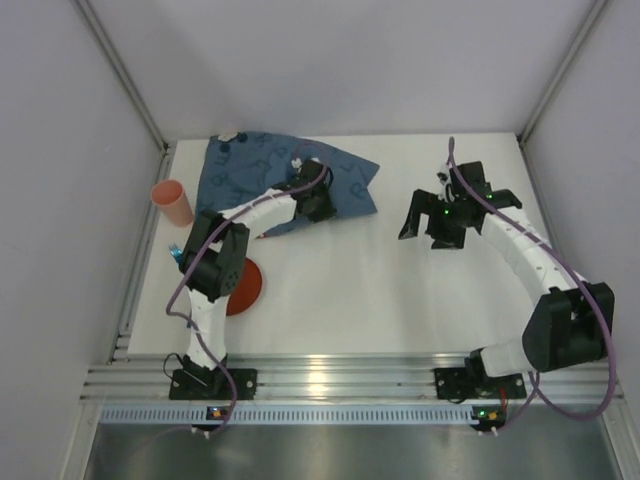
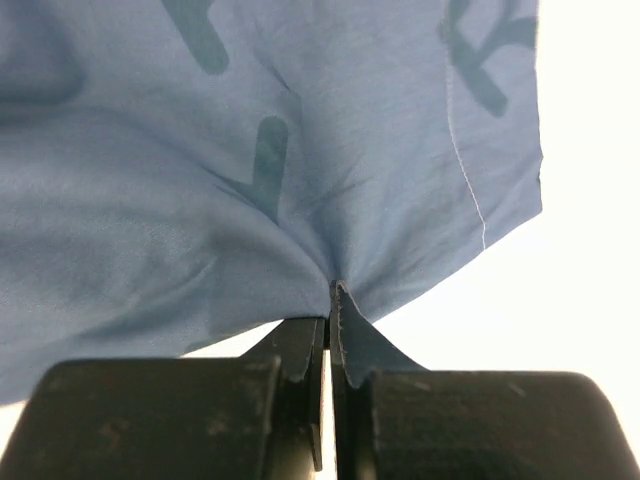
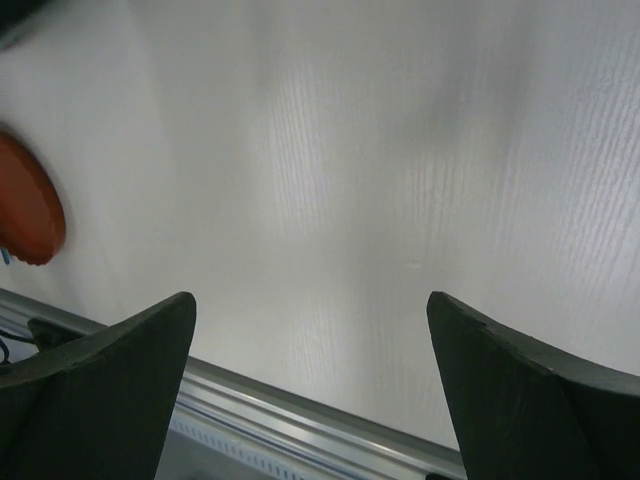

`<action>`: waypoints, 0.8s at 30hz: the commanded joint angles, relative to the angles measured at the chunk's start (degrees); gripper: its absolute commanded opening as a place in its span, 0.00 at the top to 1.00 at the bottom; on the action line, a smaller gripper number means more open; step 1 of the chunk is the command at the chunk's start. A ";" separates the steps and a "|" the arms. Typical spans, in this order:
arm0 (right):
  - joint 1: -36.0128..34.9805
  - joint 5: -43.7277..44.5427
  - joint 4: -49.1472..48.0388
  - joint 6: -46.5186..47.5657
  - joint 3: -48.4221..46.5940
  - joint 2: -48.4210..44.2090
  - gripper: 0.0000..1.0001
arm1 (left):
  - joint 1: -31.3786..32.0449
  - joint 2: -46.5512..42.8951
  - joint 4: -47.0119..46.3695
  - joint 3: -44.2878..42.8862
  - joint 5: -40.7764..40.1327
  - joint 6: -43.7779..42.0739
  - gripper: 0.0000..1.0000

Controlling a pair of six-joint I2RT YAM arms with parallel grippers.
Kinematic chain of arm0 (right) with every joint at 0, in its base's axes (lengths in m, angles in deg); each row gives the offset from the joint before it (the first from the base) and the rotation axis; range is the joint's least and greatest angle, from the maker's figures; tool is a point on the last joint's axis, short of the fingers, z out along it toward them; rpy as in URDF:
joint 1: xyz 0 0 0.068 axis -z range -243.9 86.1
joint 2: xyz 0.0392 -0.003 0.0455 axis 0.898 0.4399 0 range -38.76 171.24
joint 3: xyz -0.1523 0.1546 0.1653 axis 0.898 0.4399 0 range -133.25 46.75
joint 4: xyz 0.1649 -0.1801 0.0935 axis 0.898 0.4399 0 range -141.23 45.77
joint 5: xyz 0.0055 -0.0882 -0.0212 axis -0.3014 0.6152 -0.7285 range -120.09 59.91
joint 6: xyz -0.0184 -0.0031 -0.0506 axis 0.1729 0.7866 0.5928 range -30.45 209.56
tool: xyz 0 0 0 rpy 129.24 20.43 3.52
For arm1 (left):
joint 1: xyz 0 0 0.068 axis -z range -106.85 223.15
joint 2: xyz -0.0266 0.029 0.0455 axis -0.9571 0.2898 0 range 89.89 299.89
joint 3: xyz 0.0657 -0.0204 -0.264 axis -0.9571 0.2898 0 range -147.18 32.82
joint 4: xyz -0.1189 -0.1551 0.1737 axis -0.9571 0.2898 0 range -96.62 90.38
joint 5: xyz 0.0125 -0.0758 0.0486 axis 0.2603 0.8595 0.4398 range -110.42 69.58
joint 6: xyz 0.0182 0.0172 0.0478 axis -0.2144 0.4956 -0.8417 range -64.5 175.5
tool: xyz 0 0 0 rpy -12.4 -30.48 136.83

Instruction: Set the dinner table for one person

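Well, plenty here is half-hidden. The round red-orange plate [image 1: 250,290] lies near the left front of the large plain white rectangular dinner table [image 1: 400,290], and the left arm's elbow covers its left part. A tiny blue thing [image 1: 174,256] peeks out beside that elbow, too small to name. The dark blue cloth mat [image 1: 250,170] lies rumpled at the far left of the tabletop, and a salmon-pink plastic cup [image 1: 172,203] sits just beside its left edge; whether the cup is upright I cannot tell.

The left gripper [image 2: 331,315] is clenched on the near edge of the cloth, with a pinch of fabric bunched between its black fingers. Darker blue letters are printed across the mat, but folds and the frame edge cut them up. One may be an R, and no word reads.

The right gripper [image 3: 310,300] hangs released over bare tabletop on the right side, jaws spread wide and holding nothing. In its wrist view only a sliver of the plate shows at the left edge.
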 commanded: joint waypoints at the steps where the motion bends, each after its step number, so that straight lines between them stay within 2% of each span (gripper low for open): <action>1: 2.62 -0.76 -1.13 0.28 2.02 -5.22 0.00 | 6.21 -9.75 -6.01 7.07 4.41 0.67 1.00; 2: 3.23 -1.19 -1.22 0.11 2.64 -5.83 0.00 | 7.80 -10.54 -6.02 8.22 4.68 1.11 1.00; 4: 4.90 -1.72 -1.66 -0.51 4.74 -7.33 0.00 | 12.53 -11.95 -4.45 9.02 4.86 3.38 0.72; 5: 5.52 -2.33 -1.83 -0.69 5.53 -7.85 0.00 | 13.87 -12.39 -2.44 8.85 4.60 4.18 0.43; 6: 5.96 -2.60 -2.10 -1.04 7.19 -8.38 0.00 | 15.10 -12.83 -1.37 8.85 4.25 5.40 0.07; 7: 7.01 -2.86 -2.27 -1.74 7.99 -8.47 0.00 | 16.68 -14.40 -0.84 8.58 4.42 7.16 0.02; 11: 8.25 -4.27 -3.41 -3.85 12.56 -8.47 0.00 | 17.57 -21.07 2.06 8.84 1.36 9.72 0.02; 18: 9.30 -6.64 -11.67 -8.07 22.32 -5.05 0.00 | 15.30 -32.68 13.65 11.64 -11.72 10.43 0.02; 24: 9.39 -7.61 -18.17 -9.38 19.88 0.84 0.00 | -0.51 -41.22 14.19 23.32 -8.50 7.10 0.02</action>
